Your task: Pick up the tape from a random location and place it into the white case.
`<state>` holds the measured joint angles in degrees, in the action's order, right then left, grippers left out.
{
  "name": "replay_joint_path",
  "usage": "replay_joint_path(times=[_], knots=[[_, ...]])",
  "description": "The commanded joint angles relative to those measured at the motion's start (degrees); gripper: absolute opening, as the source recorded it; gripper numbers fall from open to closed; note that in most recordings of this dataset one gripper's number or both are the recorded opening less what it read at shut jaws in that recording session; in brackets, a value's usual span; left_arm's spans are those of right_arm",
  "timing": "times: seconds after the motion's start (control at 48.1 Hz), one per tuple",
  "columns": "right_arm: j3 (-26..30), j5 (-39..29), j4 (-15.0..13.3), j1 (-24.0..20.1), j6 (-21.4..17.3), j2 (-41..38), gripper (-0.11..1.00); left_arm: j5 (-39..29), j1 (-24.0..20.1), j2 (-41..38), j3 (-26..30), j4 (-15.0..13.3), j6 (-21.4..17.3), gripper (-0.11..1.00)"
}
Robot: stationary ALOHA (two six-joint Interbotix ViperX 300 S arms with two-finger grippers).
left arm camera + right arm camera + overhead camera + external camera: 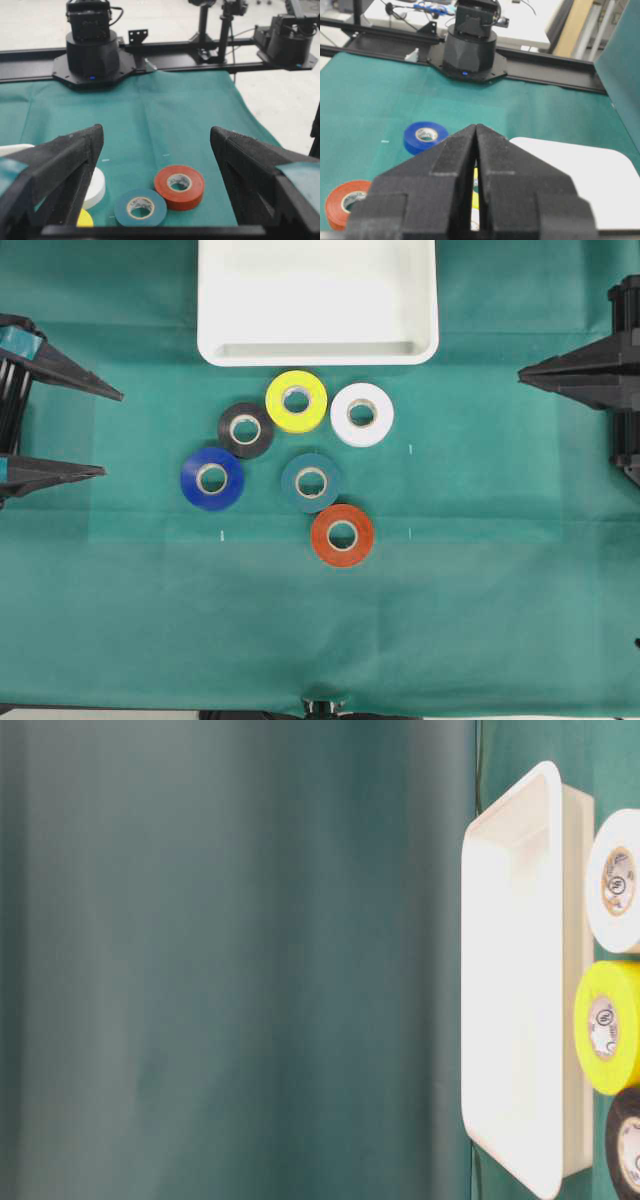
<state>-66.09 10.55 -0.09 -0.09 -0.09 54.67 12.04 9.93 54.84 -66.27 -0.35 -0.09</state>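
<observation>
Overhead view of a table covered in green cloth [480,620]. Six rolls of tape lie flat in a loose cluster near the middle. The tape [342,535], an orange-red roll with a pale core, sits nearest the bottom edge of the view, alone on the cloth and held by nothing. Just above and left of it, almost touching, lies a teal roll [311,482]. Further left is a blue roll [212,479]. Above that is a black roll [246,430], touching a yellow roll [296,401] on its right. A white roll [362,415] sits just right of the yellow one.

The white case [215,300], a shallow tray with rounded corners, lies at the top centre, just above the yellow roll. No rolls are inside the part that shows.

The left gripper [110,432] rests at the far left edge, its two black fingers spread wide apart, holding nothing. In its wrist view the tape [179,186] and teal roll [140,207] lie on the cloth between the spread fingers [60,165], well ahead of them.

The right gripper [522,372] rests at the far right edge, well apart from the rolls. Its wrist view shows the two fingers [450,165] pressed together with nothing between them; the tape [347,202] appears low at the left, the blue roll [425,137] beyond it, and the case [600,180] at the right.
</observation>
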Motion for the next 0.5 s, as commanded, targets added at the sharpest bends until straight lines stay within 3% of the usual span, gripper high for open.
replay_joint_path(times=[0.0,0.478], knots=[[1.67,0.18,0.18,-0.09,-0.09,-0.53,0.0,0.7,0.18,-0.97,0.09,0.0,0.0,0.96],[1.67,0.18,0.18,-0.09,-0.09,-0.53,0.0,4.75,0.26,-13.54,6.77,0.0,-0.35,0.96]])
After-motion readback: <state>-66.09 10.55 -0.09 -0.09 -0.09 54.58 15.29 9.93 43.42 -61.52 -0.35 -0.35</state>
